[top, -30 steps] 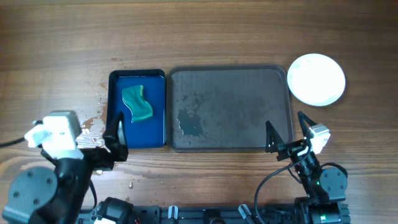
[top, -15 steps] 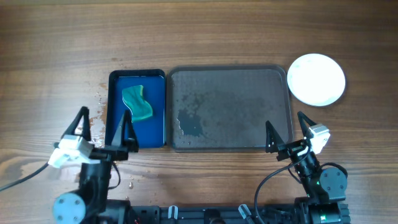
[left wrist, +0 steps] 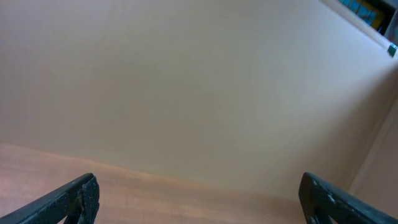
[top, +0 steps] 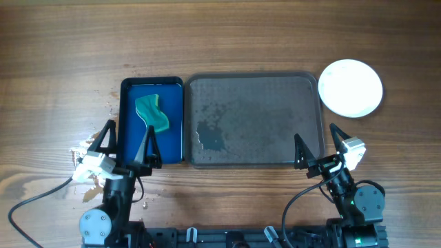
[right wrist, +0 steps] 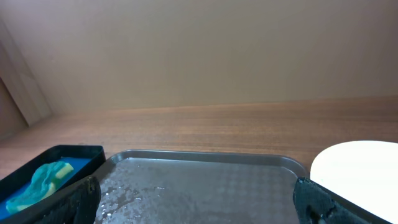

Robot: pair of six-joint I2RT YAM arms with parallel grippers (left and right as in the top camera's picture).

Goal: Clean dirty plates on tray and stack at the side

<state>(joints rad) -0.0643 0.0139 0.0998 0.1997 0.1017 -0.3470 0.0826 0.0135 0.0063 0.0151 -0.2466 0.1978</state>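
The dark grey tray (top: 275,96) lies at the table's centre, wet, with a blue-green smear near its front left; it also shows in the right wrist view (right wrist: 205,180). White plates (top: 351,87) sit as one stack on the table right of the tray, seen at the right edge of the right wrist view (right wrist: 357,165). My left gripper (top: 125,146) is open and empty at the front left, by the blue tray's front edge. My right gripper (top: 318,147) is open and empty at the front right, near the grey tray's front right corner.
A smaller deep-blue tray (top: 172,131) stands left of the grey tray and holds a teal sponge (top: 152,114), seen also in the right wrist view (right wrist: 43,180). Water drops lie on the wood left of it. The left wrist view shows only a plain wall and table.
My left arm has come down lower and swung round, its open fingers now pointing up at the blue tray's front. The right arm and plates have not moved.
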